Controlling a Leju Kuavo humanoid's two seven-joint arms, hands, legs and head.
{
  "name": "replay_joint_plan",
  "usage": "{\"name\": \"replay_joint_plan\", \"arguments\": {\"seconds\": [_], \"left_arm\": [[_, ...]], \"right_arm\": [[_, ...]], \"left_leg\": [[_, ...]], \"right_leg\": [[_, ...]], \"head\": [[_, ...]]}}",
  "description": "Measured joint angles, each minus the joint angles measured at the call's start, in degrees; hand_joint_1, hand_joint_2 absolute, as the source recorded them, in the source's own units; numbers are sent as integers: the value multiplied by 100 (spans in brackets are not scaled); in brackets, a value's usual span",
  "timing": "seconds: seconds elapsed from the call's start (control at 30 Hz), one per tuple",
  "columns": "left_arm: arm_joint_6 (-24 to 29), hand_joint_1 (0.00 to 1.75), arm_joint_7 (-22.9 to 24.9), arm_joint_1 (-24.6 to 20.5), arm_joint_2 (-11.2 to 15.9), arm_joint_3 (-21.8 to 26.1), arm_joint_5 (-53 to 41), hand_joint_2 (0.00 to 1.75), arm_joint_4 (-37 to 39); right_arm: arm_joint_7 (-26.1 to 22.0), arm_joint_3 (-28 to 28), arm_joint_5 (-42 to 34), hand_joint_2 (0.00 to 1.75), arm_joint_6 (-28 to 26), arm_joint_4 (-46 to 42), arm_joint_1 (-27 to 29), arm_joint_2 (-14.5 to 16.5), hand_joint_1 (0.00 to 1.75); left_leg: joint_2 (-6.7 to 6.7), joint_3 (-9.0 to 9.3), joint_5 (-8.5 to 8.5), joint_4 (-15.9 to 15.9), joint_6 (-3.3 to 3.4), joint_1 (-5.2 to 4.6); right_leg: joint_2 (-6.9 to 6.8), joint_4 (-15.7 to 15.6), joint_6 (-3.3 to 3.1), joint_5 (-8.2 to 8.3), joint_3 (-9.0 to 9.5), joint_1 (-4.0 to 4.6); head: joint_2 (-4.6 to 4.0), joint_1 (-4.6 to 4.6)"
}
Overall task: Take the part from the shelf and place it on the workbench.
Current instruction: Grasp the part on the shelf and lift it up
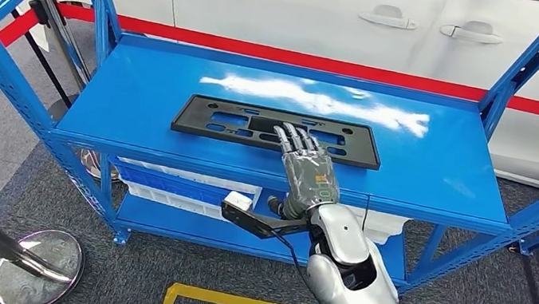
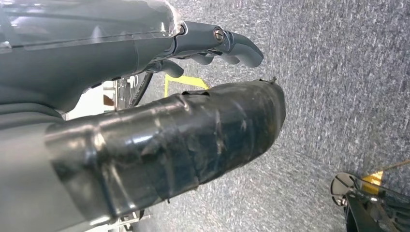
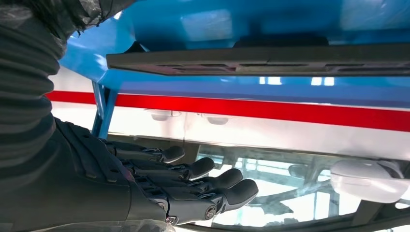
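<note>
My left hand (image 2: pixel 217 48) hung over the grey floor, fingers curled, holding nothing. My right hand (image 1: pixel 305 161) reached out flat, fingers straight and empty, over the near edge of the black part (image 1: pixel 254 124) lying on the blue shelf (image 1: pixel 441 170).

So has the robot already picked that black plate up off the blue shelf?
No, the black part lies flat on the blue shelf, with the right hand stretched open over it, fingers straight.

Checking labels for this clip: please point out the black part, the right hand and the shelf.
part (image 1: pixel 214 122): head view, left half of the black frame.
right hand (image 1: pixel 309 170): head view, back of the hand.
shelf (image 1: pixel 441 170): head view, bare blue top surface.
</note>
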Motion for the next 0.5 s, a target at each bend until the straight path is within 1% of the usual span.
{"name": "replay_joint_plan", "arguments": {"seconds": [0.23, 0.5], "left_arm": [[-51, 0, 108, -2, 9, 0, -79, 0, 2], [-70, 0, 177, -5, 25, 0, -164, 0, 2]], "right_arm": [[187, -202, 49, 175, 28, 336, -293, 89, 0], [310, -543, 217, 175, -83, 877, -627, 115, 0]], "left_leg": [[0, 0, 0, 1, 0, 0], [0, -1, 0, 3, 0, 0]], "right_leg": [[0, 0, 0, 0, 0, 0], [0, 0, 0, 0, 0, -1]], "head": [[0, 0], [0, -1]]}}
